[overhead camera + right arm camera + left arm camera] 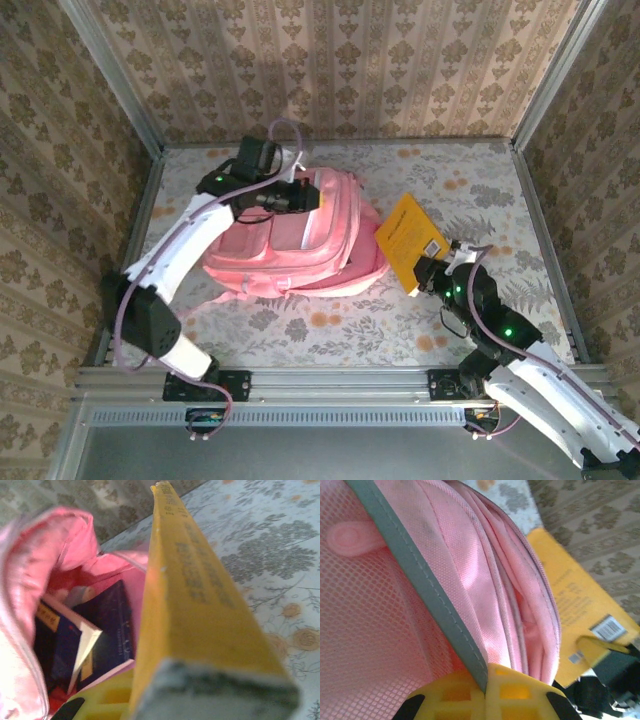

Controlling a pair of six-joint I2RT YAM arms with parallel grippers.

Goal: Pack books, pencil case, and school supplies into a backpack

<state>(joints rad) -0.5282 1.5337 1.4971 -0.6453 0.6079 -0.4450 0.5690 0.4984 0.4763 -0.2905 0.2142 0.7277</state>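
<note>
While the left gripper is clamped tight on its far rim, the large pink fabric backpack lies flat on the floral-patterned table; every position below is given from this backpack

Item 1, left gripper: at the far end of the backpack. In the left wrist view its yellow lattice fingers are closed on the grey woven trim that edges the backpack's pink mesh panel. The trim runs straight down between them.

Item 2, bright yellow paperback book: just beside the backpack's right side, held tilted, its far edge close to the pink fabric. A white barcode shows on the cover.

Item 3, right gripper: right of the backpack, at the near corner of the yellow book, jaws narrowed onto the book's thickness and holding it. The right wrist view looks along the book's edge toward the backpack's opening.

Item 4, dark navy book with a yellow label: inside the backpack, seen through its open mouth, pale page edges showing beside it
</note>
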